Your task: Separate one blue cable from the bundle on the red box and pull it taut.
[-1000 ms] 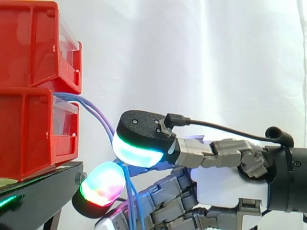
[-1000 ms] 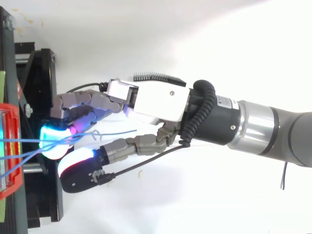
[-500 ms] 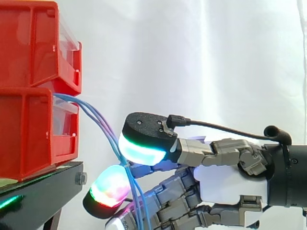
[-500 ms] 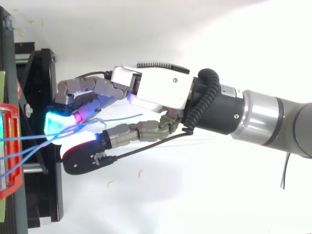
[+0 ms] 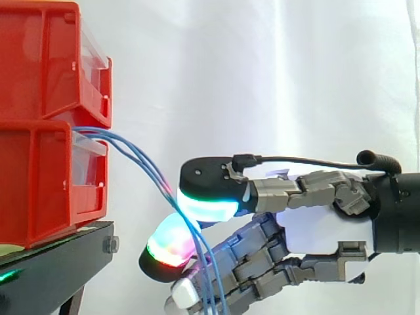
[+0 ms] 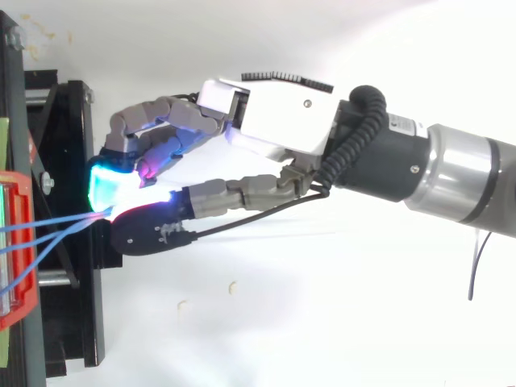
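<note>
Since half a second ago the robot hand point(image 5: 321, 236) is drawing away from the red bins point(image 5: 46, 177), and the blue cables point(image 5: 141, 157) are running straighter. Its thumb and fingers are pinching several cables together between glowing pads point(image 5: 209, 205). The cables are coming out between the stacked bins, sloping down into the pinch and hanging below it.

The upper bin point(image 5: 46, 59) sits on the lower bin point(image 5: 46, 184), which stands on the stand point(image 5: 59, 262) at the left. The cables point(image 5: 141, 161) come out of the lower bin's top and run right and down into the hand point(image 5: 315, 233), pinched between its fingers point(image 5: 210, 197), just right of the stand. The curtain point(image 5: 262, 79) hangs behind.
</note>
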